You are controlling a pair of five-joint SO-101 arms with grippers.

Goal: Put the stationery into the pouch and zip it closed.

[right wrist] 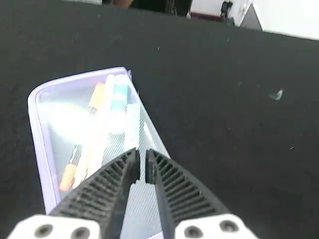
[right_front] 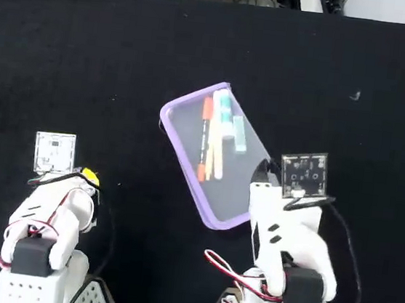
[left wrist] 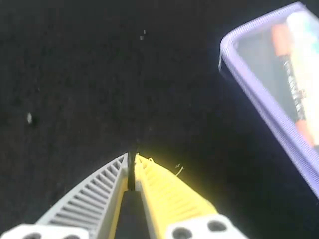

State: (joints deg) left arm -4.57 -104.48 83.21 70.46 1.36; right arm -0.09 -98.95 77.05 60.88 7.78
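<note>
A clear pouch with a purple rim [right_front: 180, 156] lies slanted at the table's middle. Inside it are an orange pen [right_front: 204, 141], a peach marker [right_front: 217, 157], a teal-capped marker [right_front: 225, 114] and a pale teal eraser [right_front: 239, 134]. My right gripper [right_front: 262, 171], black-fingered, hovers at the pouch's near right edge. In the right wrist view the right gripper [right wrist: 142, 155] is shut over the pouch [right wrist: 40, 149], with the orange pen [right wrist: 82, 149] beyond it. My left gripper [left wrist: 132, 160] is shut with nothing in it, over bare cloth, well left of the pouch [left wrist: 259, 99].
Black cloth covers the whole table [right_front: 67, 56]. Both arm bases stand at the near edge, the left gripper [right_front: 90, 177] close to its own base. Grey fabric and cables lie beyond the table's far edge.
</note>
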